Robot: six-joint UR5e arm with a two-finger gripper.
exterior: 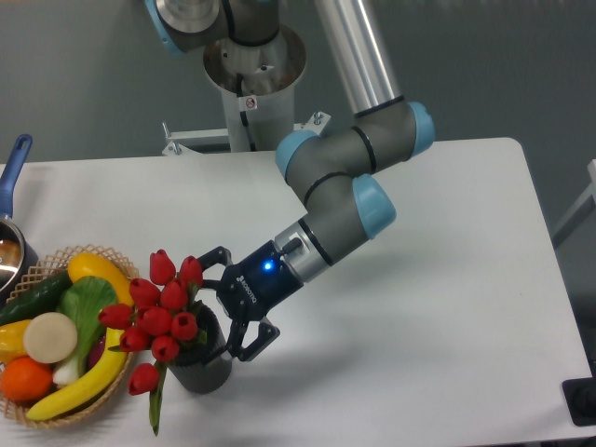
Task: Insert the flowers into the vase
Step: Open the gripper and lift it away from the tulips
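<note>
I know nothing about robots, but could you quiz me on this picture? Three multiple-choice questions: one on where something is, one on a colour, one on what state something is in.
1. Where is the wicker basket?
A. At the table's lower left
B. At the table's right edge
C. Under the arm's base

2. What colour are the flowers?
A. Yellow
B. Red
C. White

3. What is the end effector doing?
A. Clamped on a banana
B. Open beside the flowers
C. Raised high above the table

Answers:
1 A, the basket sits left of the vase.
2 B, the buds are glossy red.
3 B, its fingers are spread, with the stems in the vase.
</note>
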